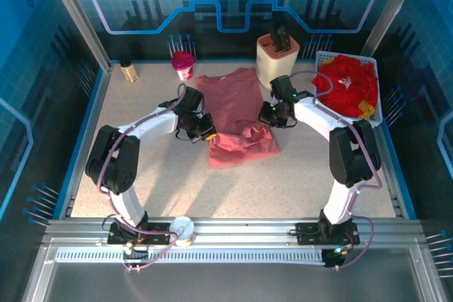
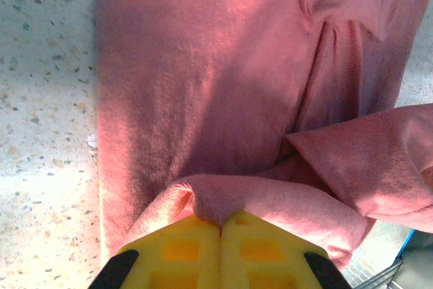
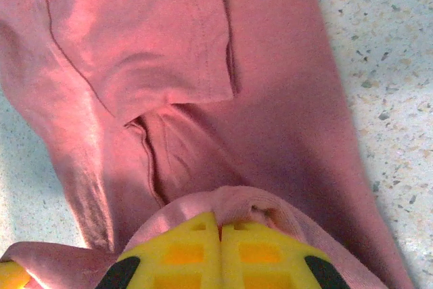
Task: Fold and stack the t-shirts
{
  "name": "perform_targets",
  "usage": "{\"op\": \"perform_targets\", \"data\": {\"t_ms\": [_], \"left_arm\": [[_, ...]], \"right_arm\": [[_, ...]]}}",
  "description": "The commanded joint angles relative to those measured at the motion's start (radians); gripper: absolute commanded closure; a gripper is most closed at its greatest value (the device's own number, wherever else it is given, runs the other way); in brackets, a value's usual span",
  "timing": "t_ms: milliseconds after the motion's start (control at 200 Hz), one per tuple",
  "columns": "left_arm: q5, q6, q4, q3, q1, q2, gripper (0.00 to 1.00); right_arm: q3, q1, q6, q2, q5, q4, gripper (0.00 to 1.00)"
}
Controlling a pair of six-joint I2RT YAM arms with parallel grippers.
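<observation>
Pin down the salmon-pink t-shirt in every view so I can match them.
Top external: pink t-shirt at the centre of the speckled tabletop.
Left wrist: covers centre and right, edge pinched by left pincer.
Right wrist: covers most, edge pinched by right pincer.
Shared landmark: the speckled tabletop.

The whole pale speckled table [image 1: 283, 182] is taken in from a fixed point high above and behind the arm bases [image 1: 141, 231], looking steeply down, with the dusty salmon-pink cloth t-shirt [image 1: 233, 104] seen small at its middle. The wrist views are set very close over that shirt, facing down past the left gripper's yellow plastic fingers [image 2: 176, 255] and the right gripper's yellow plastic fingers [image 3: 270, 255] at each bottom edge. The shirt's bunched near part is shared by all three views.
</observation>
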Motion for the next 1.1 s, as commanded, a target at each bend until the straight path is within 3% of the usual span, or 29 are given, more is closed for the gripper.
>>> {"op": "perform_targets", "data": {"t_ms": [0,70,170,365,435,580,740,986,1096], "left_arm": [[0.047,0.029,0.031,0.040,0.025,0.040,1.00],[0.055,0.029,0.039,0.052,0.032,0.063,1.00],[0.063,0.025,0.048,0.073,0.052,0.096,0.94],[0.091,0.002,0.068,0.130,0.129,0.151,0.67],[0.108,0.000,0.065,0.150,0.158,0.164,0.59],[0.121,0.020,0.048,0.131,0.196,0.131,0.57],[0.132,0.047,0.065,0.037,0.193,0.053,0.58],[0.109,0.105,0.038,-0.042,0.102,-0.024,0.62],[0.085,0.081,0.050,-0.090,0.041,-0.059,0.69]], "right_arm": [[0.035,-0.024,-0.010,0.026,-0.023,0.021,1.00],[0.052,-0.029,-0.010,0.049,-0.032,0.025,1.00],[0.095,-0.037,-0.011,0.093,-0.047,0.015,0.92],[0.166,-0.062,-0.012,0.153,-0.069,0.022,0.46],[0.170,-0.071,-0.014,0.149,-0.079,0.020,0.39],[0.104,-0.074,-0.038,0.074,-0.071,0.022,0.20],[-0.036,-0.081,-0.084,-0.045,-0.058,0.041,0.18],[-0.135,-0.070,-0.165,-0.098,-0.099,0.052,0.33],[-0.156,-0.046,-0.167,-0.110,-0.108,0.045,0.41]]}}
